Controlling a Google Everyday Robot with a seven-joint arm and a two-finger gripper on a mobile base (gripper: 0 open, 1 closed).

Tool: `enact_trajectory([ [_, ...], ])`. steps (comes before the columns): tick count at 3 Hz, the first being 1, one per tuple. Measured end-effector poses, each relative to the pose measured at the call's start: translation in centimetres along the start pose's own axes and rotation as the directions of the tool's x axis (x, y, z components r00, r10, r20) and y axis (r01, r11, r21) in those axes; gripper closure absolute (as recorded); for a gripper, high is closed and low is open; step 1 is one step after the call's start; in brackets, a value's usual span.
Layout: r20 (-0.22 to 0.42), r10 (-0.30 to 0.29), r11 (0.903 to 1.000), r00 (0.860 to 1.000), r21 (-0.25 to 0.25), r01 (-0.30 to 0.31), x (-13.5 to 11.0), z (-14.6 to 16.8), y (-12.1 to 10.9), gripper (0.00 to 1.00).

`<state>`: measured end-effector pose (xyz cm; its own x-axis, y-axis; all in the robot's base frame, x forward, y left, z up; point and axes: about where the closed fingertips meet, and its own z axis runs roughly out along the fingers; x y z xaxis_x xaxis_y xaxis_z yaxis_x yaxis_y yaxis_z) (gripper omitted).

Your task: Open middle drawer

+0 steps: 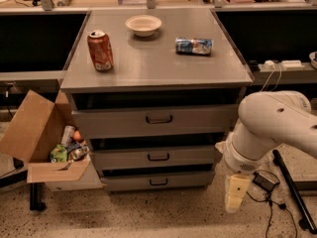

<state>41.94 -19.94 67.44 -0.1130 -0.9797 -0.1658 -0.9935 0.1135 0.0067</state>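
The middle drawer [124, 158] is the second of three grey fronts in the cabinet [158, 68], with a small dark loop handle [158, 157] at its centre. Its front sits in line with the taller top drawer [114, 120] and the slim bottom drawer [124, 181]. My white arm [270, 128] comes in from the right. My cream gripper [235, 195] hangs pointing down near the floor, to the right of the cabinet's lower right corner. It is below and right of the middle handle and touches no drawer.
On the cabinet top stand a red can [100, 50], a white bowl [143, 25] and a lying blue can [193, 45]. An open cardboard box [34, 133] of trash sits at the left. Cables and an adapter [265, 180] lie on the floor at the right.
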Motion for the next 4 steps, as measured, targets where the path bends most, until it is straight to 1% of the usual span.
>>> enact_trajectory([
  [1, 0.007, 0.01, 0.9999, 1.0, -0.008, -0.01, 0.3, 1.0, -0.3, 0.0],
  [2, -0.03, -0.012, 0.9998, 0.999, -0.017, 0.012, 1.1, 6.2, -1.6, 0.0],
  [3, -0.054, -0.082, 0.9966, 0.995, 0.0, 0.082, 3.1, 14.2, -5.7, 0.0],
  [4, -0.038, -0.111, 0.9937, 0.993, -0.016, 0.111, 4.0, 19.3, -7.8, 0.0],
])
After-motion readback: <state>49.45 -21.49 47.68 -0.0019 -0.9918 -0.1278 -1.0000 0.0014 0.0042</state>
